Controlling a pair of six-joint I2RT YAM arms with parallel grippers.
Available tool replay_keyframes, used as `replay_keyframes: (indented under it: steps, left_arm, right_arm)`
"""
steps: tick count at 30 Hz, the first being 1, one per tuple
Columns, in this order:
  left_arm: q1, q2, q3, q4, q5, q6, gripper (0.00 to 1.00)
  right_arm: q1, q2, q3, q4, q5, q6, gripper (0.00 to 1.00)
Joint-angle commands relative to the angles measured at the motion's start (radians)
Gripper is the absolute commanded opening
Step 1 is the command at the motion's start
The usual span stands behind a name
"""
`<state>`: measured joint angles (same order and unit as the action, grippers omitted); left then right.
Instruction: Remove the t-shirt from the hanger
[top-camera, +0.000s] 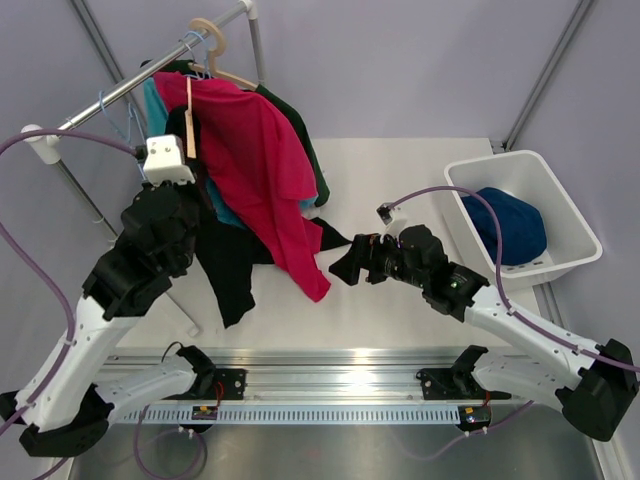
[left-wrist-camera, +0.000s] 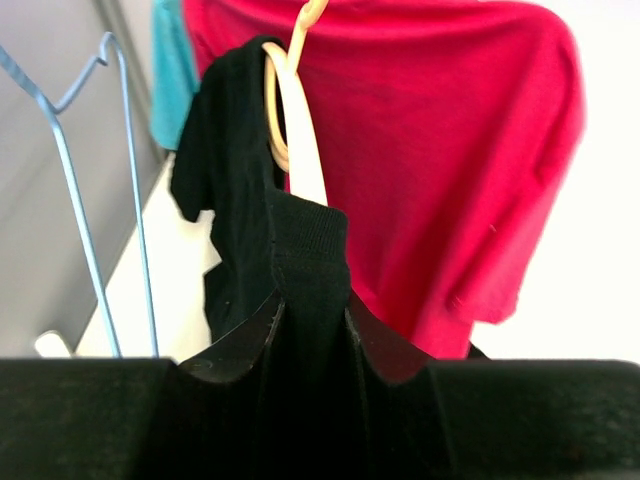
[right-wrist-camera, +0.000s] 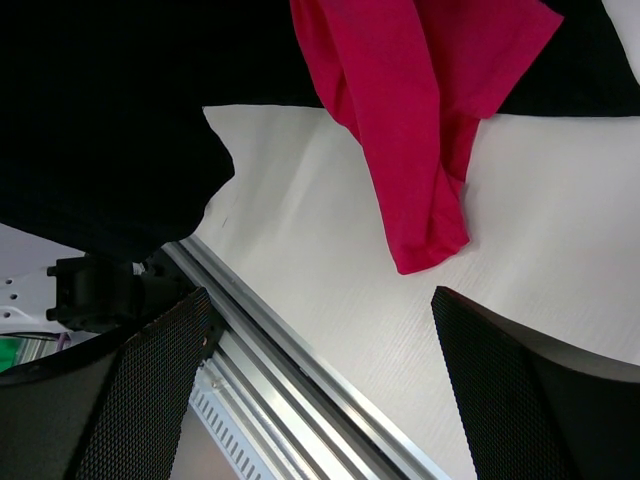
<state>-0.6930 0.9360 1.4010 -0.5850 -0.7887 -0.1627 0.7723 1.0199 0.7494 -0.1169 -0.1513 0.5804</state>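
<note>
**Black tee pinched at the collar, upper left**

Top view, upper left: a cluster of garments on the rack rail (top-camera: 100, 105), with the black t-shirt (top-camera: 225, 265) at its front left. Hangs lengthwise down the frame, collar high beside the white wrist camera, hem pointing at the lower centre-left with a slight lean to the right. Trails a further black flap rightward onto the table (top-camera: 400, 170), past the red t-shirt (top-camera: 260, 160).

Held at the collar by the left gripper (left-wrist-camera: 312, 330), fingers pressed together on the cloth. In the left wrist view, shows the ribbed neckband bunched between the two fingers at bottom centre. Just above them, inside the neck opening, the wooden hanger (left-wrist-camera: 305, 165), standing upright and rising to the top edge. Behind it to the right, the red t-shirt again; at the upper left corner, a teal garment (left-wrist-camera: 170, 70); along the left side, a bare blue wire hanger (left-wrist-camera: 100, 180).

At the centre of the top view, well above the table, the right gripper (top-camera: 345, 265): spread wide, pinching nothing, aimed left at the red shirt's dangling end. Between its fingers in the right wrist view, white tabletop and its metal edge.

At the right edge, a white bin (top-camera: 575, 255) with a blue cloth (top-camera: 510, 225) inside.
</note>
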Motion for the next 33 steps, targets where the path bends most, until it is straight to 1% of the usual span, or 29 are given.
replay_keyframes:
  steps: [1, 6, 9, 10, 11, 12, 14, 15, 16, 18, 20, 21, 23, 25, 26, 27, 28, 29, 31, 33]
  left_arm:
    - [-0.005, -0.104, -0.008, 0.016, 0.134, -0.020, 0.00]
    - [-0.003, -0.180, -0.046, -0.035, 0.178, -0.009, 0.00]
    - [-0.003, -0.215, -0.042, -0.091, 0.270, -0.026, 0.00]
    - [-0.003, -0.226, -0.043, -0.107, 0.357, -0.041, 0.00]
    - [-0.005, -0.244, -0.042, -0.136, 0.406, -0.050, 0.00]
    - [-0.003, -0.253, -0.046, -0.151, 0.499, -0.073, 0.00]
    - [-0.003, -0.288, -0.062, -0.173, 0.603, -0.096, 0.00]
    - [-0.005, -0.302, -0.095, -0.173, 0.694, -0.122, 0.00]
    - [-0.003, -0.319, -0.115, -0.171, 0.733, -0.136, 0.00]
    - [-0.003, -0.364, -0.179, -0.173, 0.817, -0.164, 0.00]
    - [-0.003, -0.409, -0.221, -0.173, 0.851, -0.169, 0.00]
    - [-0.003, -0.425, -0.240, -0.179, 0.853, -0.167, 0.00]
    - [-0.003, -0.457, -0.281, -0.184, 0.856, -0.163, 0.00]
    - [-0.003, -0.497, -0.298, -0.184, 0.882, -0.163, 0.00]
    - [-0.003, -0.509, -0.307, -0.184, 0.891, -0.167, 0.00]
    - [-0.003, -0.519, -0.310, -0.184, 0.908, -0.175, 0.00]
    - [-0.003, -0.535, -0.315, -0.180, 0.910, -0.182, 0.00]
    - [-0.003, -0.543, -0.324, -0.179, 0.914, -0.193, 0.00]
    - [-0.003, -0.566, -0.338, -0.156, 0.942, -0.228, 0.00]
    - [-0.003, -0.569, -0.343, -0.138, 0.959, -0.251, 0.00]
  right_arm:
    - [0.007, -0.038, 0.022, 0.014, -0.019, -0.007, 1.00]
    - [0.007, -0.047, 0.025, 0.008, -0.002, -0.017, 0.99]
    - [0.007, -0.055, 0.031, -0.006, 0.012, -0.040, 0.99]
    - [0.007, -0.063, 0.034, -0.006, 0.009, -0.047, 0.99]
    - [0.007, -0.067, 0.036, -0.012, 0.006, -0.062, 0.99]
    - [0.008, -0.073, 0.044, -0.016, 0.010, -0.070, 0.99]
    - [0.007, -0.095, 0.050, -0.043, 0.062, -0.100, 0.99]
    - [0.005, -0.110, 0.054, -0.064, 0.088, -0.111, 0.99]
    - [0.007, -0.118, 0.057, -0.073, 0.137, -0.122, 1.00]
    - [0.007, -0.148, 0.068, -0.104, 0.157, -0.152, 0.99]
    - [0.007, -0.187, 0.102, -0.135, 0.156, -0.174, 1.00]
    - [0.007, -0.249, 0.105, -0.107, 0.080, -0.183, 0.99]
    - [0.007, -0.315, 0.105, -0.051, 0.044, -0.191, 1.00]
    - [0.007, -0.372, 0.111, 0.058, -0.003, -0.200, 0.99]
    - [0.007, -0.380, 0.123, 0.094, -0.014, -0.198, 0.98]
    - [0.007, -0.382, 0.126, 0.182, -0.030, -0.194, 0.98]
    - [0.007, -0.380, 0.126, 0.224, -0.092, -0.200, 0.98]
    - [0.007, -0.376, 0.125, 0.264, -0.117, -0.194, 0.97]
    - [0.008, -0.350, 0.134, 0.359, -0.154, -0.183, 0.94]
    - [0.008, -0.342, 0.125, 0.410, -0.152, -0.179, 0.90]
